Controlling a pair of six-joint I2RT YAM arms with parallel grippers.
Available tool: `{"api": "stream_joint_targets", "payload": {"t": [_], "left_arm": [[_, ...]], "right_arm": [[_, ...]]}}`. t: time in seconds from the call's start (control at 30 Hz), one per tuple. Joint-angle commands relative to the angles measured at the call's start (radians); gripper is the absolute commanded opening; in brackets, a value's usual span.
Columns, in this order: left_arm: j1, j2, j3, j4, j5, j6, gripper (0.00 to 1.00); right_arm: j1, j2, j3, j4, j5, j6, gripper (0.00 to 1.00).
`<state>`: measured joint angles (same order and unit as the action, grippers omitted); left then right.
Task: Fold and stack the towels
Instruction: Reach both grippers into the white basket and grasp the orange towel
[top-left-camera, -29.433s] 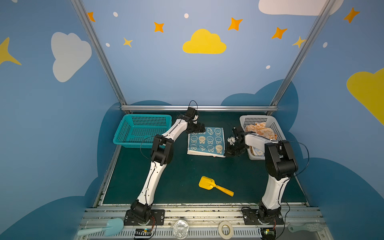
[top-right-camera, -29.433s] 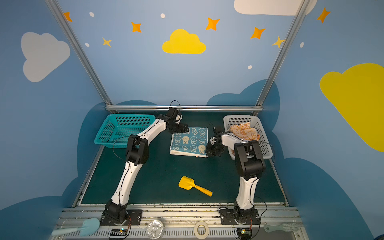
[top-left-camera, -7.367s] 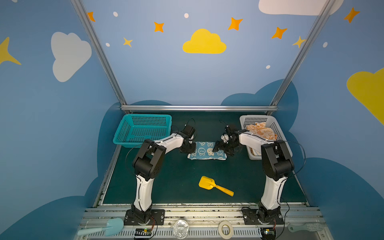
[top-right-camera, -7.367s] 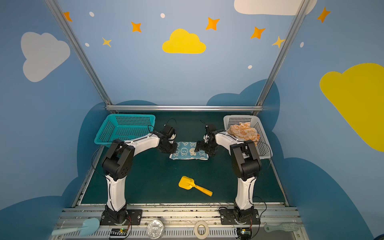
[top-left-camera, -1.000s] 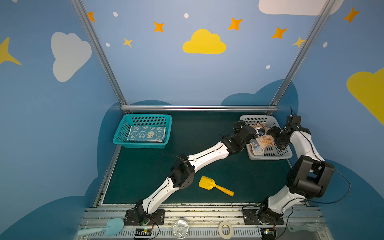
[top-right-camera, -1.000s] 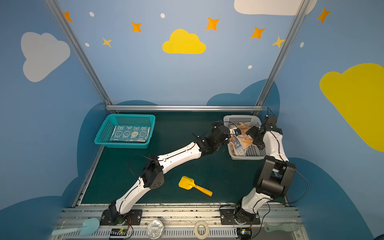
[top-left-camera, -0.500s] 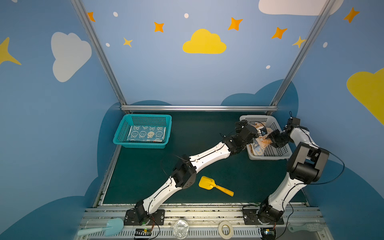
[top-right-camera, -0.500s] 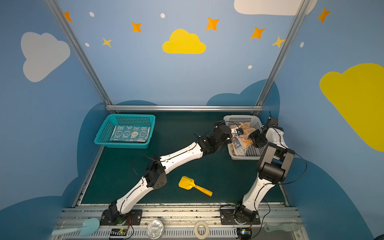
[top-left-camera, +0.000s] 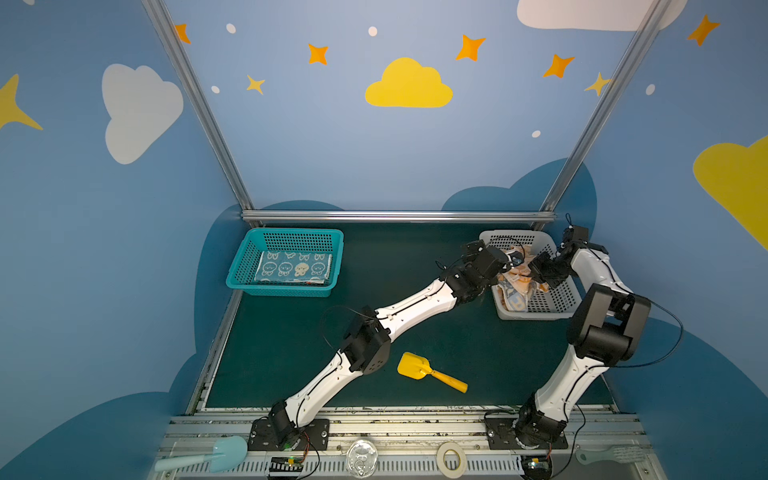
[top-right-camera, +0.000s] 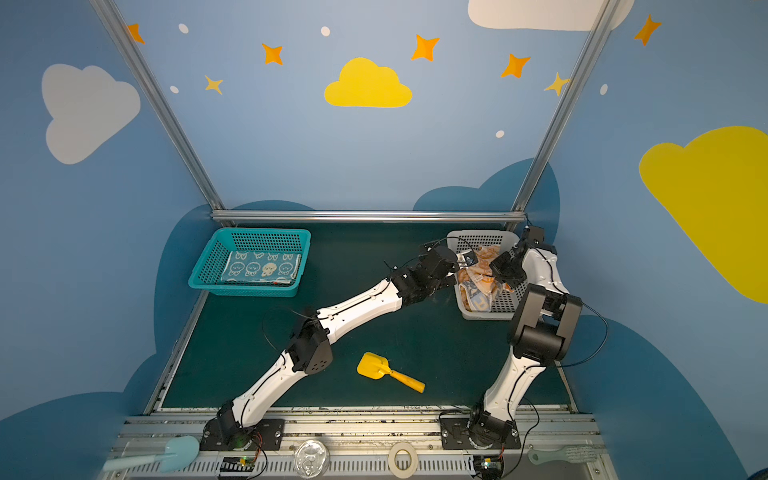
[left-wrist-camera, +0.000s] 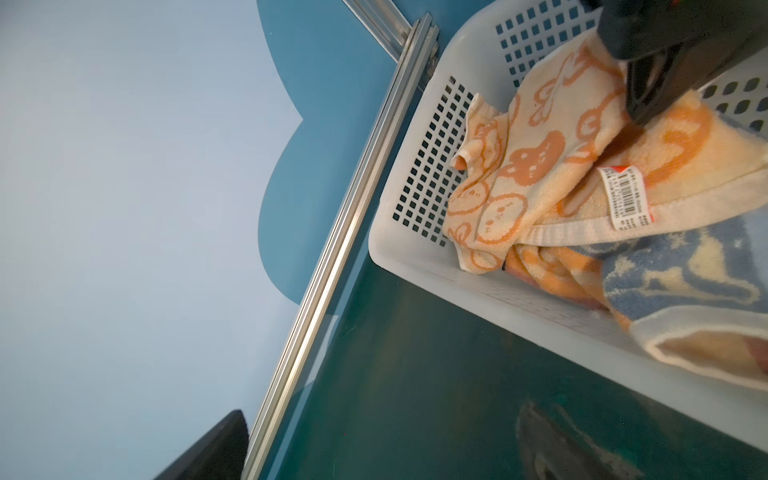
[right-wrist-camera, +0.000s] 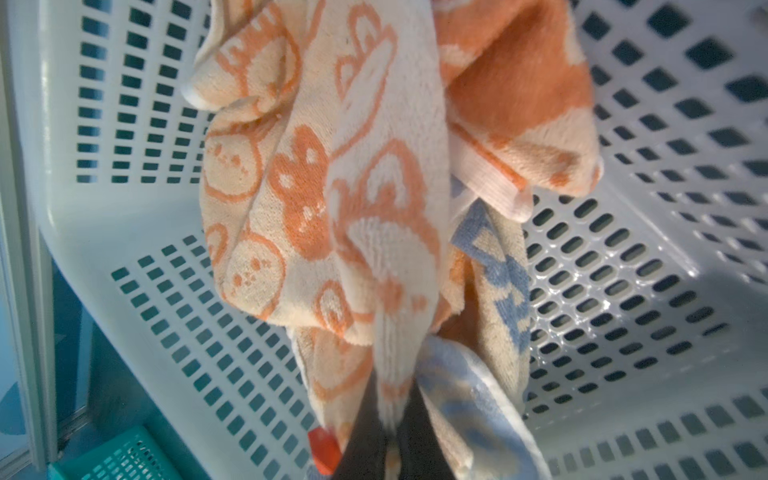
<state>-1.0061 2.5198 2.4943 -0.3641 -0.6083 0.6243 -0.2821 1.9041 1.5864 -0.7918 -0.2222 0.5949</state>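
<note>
Right jaws have closed onto the orange towel (right-wrist-camera: 386, 249).

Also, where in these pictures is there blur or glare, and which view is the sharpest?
Right wrist view: the orange towel is soft where it comes nearest the lens, and bright glints sit on the white basket floor. Left wrist view: the sharpest, the barcode label on the towel shows its bars. Both top views: evenly lit, no hard shadows.
</note>
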Motion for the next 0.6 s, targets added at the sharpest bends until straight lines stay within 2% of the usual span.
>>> {"api": "stream_joint_targets", "payload": {"t": [0.0,0.17,0.33,0.47,0.53,0.57], "left_arm": [[0.002,-0.107,0.0,-0.068,-0.018,-0.087,1.0],[0.026,-0.203,-0.069,-0.123,-0.023,-0.207,1.0],[0.114,-0.328,-0.107,-0.337,0.092,-0.524,1.0],[0.157,-0.481,-0.338,-0.277,0.084,-0.613,1.0],[0.17,-0.561,-0.458,-0.24,0.048,-0.662,1.0],[0.184,-0.602,-0.52,-0.231,0.052,-0.7,1.0]], "right_arm": [[0.025,-0.086,0.057,-0.081,0.058,-0.023,0.05],[0.097,-0.158,0.123,-0.158,0.124,-0.053,0.03],[0.216,-0.229,0.216,-0.212,0.125,-0.084,0.02],[0.383,-0.298,0.229,-0.117,0.132,-0.155,0.03],[0.481,-0.319,0.233,-0.065,0.178,-0.172,0.03],[0.537,-0.321,0.244,-0.049,0.219,-0.139,0.03]]}}
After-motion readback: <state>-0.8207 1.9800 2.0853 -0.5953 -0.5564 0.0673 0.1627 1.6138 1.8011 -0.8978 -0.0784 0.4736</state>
